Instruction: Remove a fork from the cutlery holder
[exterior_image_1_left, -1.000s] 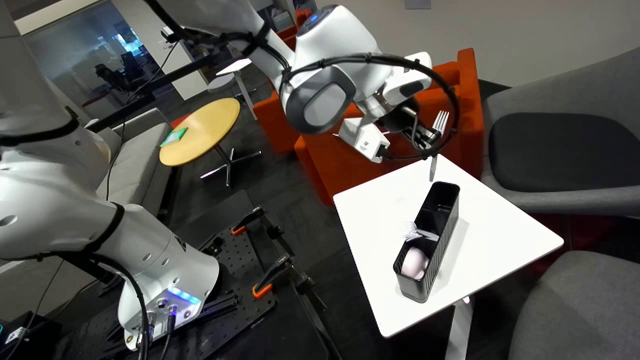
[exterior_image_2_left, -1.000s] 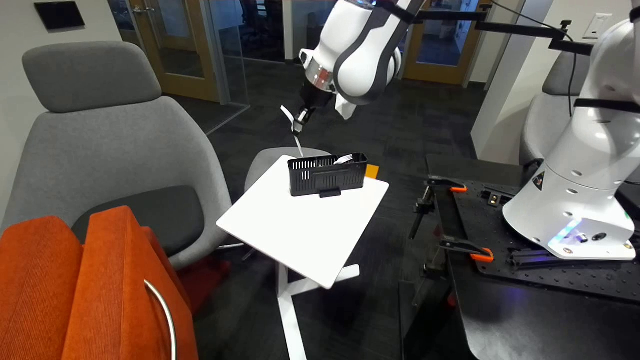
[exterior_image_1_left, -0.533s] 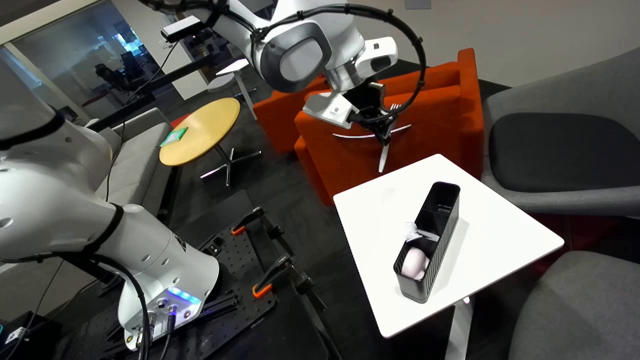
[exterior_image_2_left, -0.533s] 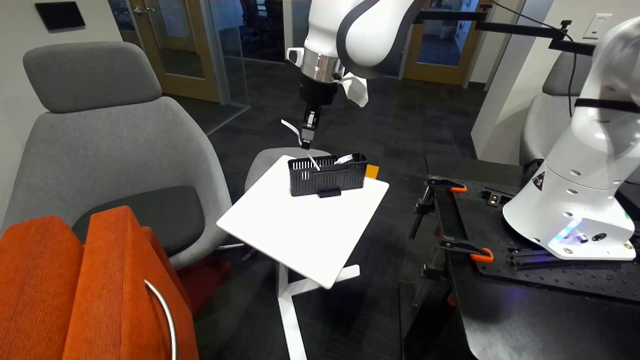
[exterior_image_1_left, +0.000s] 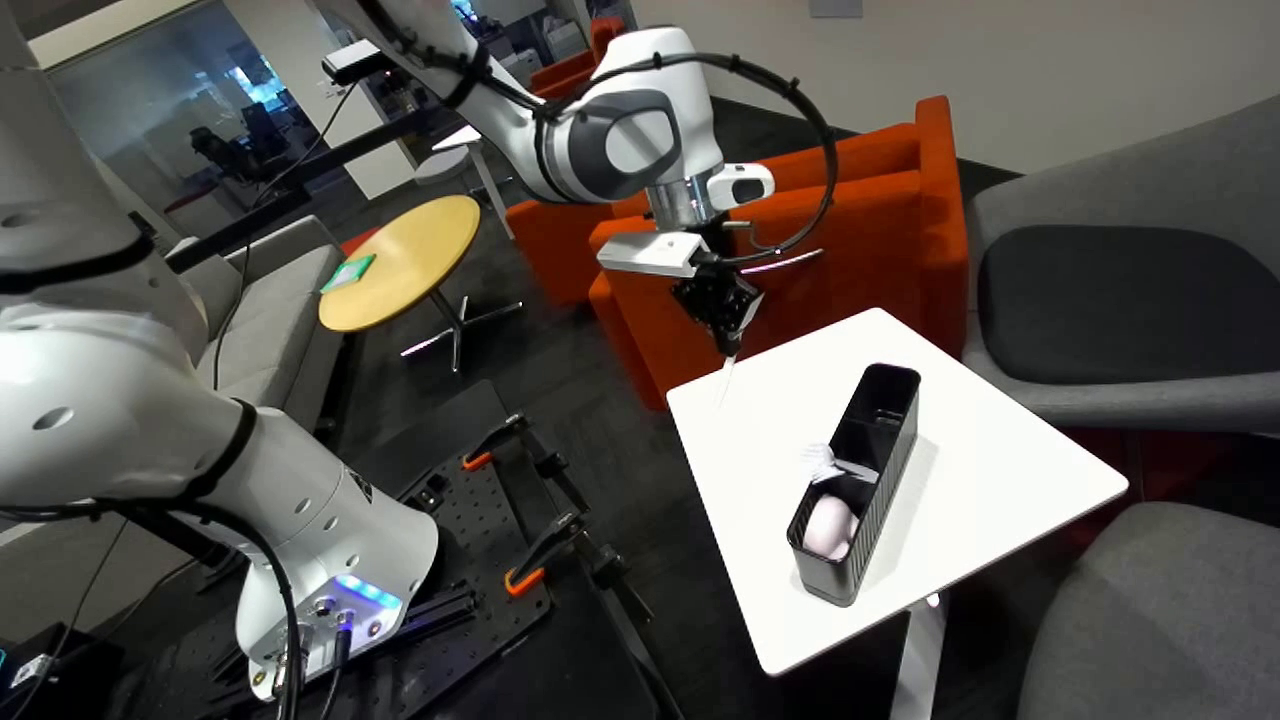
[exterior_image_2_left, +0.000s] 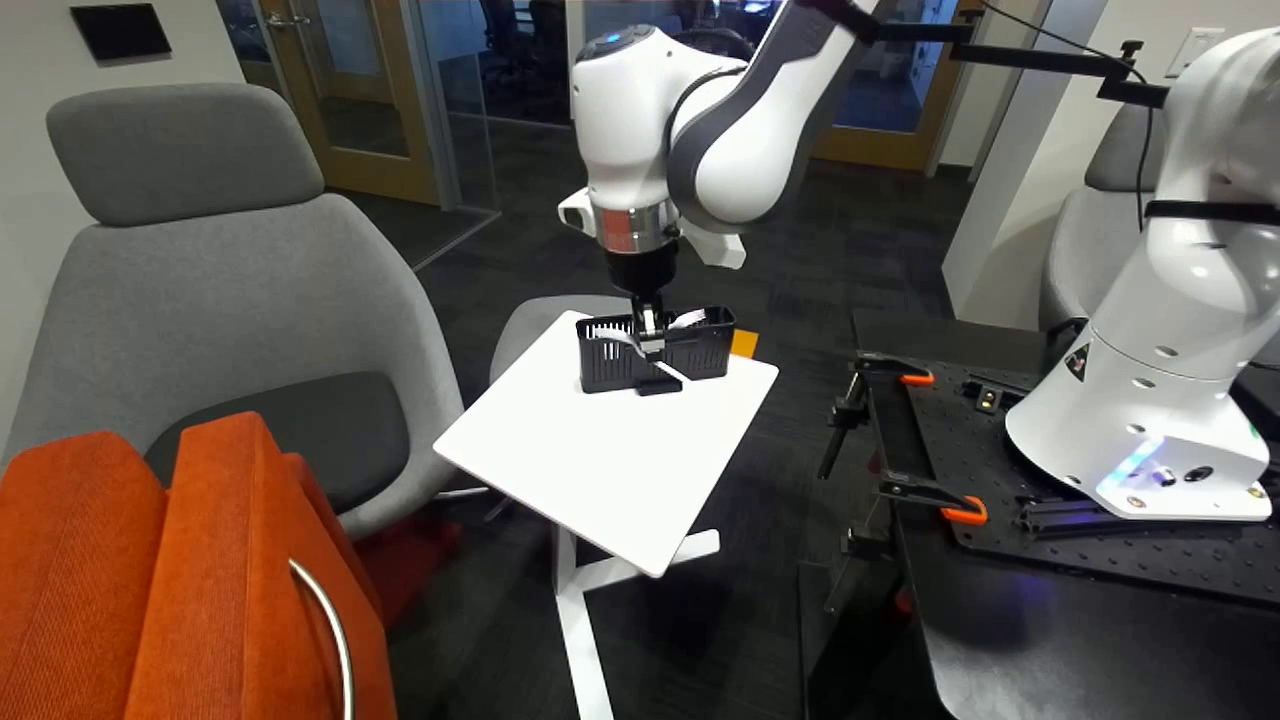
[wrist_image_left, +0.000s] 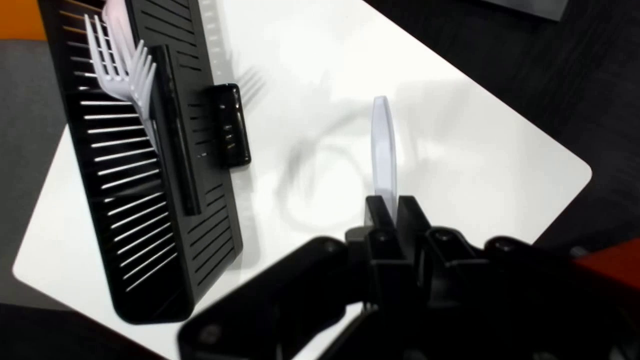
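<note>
Gripping the fork (wrist_image_left: 383, 145), the gripper (wrist_image_left: 391, 203) stands over the white tabletop (wrist_image_left: 480, 150), beside and apart from the cutlery holder (wrist_image_left: 207, 210). The handle projects from the clenched fingers roughly along the holder's length, sloping down; levelling likely precedes release.

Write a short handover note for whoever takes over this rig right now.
Black two-finger gripper: shut on a white plastic fork, handle slanting down.
Long, narrow black slotted cutlery holder: standing on the white rectangular table, two more white plastic forks in it.
Done: one fork is out, held beside the holder.
Remaining: probably only setting it down and letting go; whether its handle tip touches the table is unclear.
</note>
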